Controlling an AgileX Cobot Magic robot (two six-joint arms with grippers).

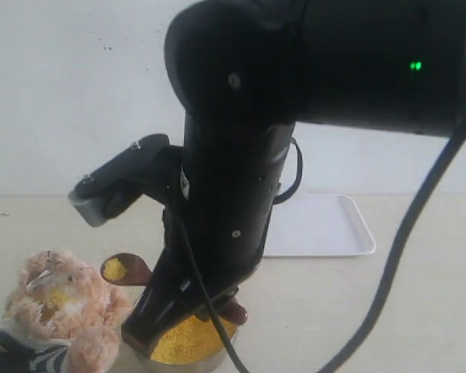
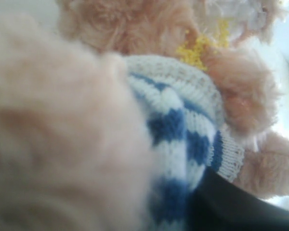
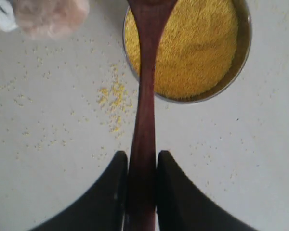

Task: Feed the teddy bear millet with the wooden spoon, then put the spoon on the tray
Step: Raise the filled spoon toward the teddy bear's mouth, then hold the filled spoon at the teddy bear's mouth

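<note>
The teddy bear (image 1: 58, 307) sits at the front left, with yellow grains stuck on its muzzle (image 2: 197, 48). Its striped shirt (image 2: 183, 134) shows in the middle of the left wrist view, and one black finger (image 2: 241, 207) of my left gripper presses against it. My right gripper (image 3: 142, 161) is shut on the handle of the wooden spoon (image 3: 147, 72). The spoon's bowl (image 1: 124, 270) carries a little millet and hangs just right of the bear's head, above the table. The millet (image 3: 192, 43) fills a metal bowl (image 1: 206, 359) under the right arm. The white tray (image 1: 326, 229) lies behind, empty.
The right arm's black body (image 1: 225, 194) blocks the middle of the exterior view. Spilled grains (image 3: 113, 101) are scattered on the pale table between the metal bowl and the bear's paw (image 3: 48, 17). A black cable (image 1: 404, 241) hangs at the right.
</note>
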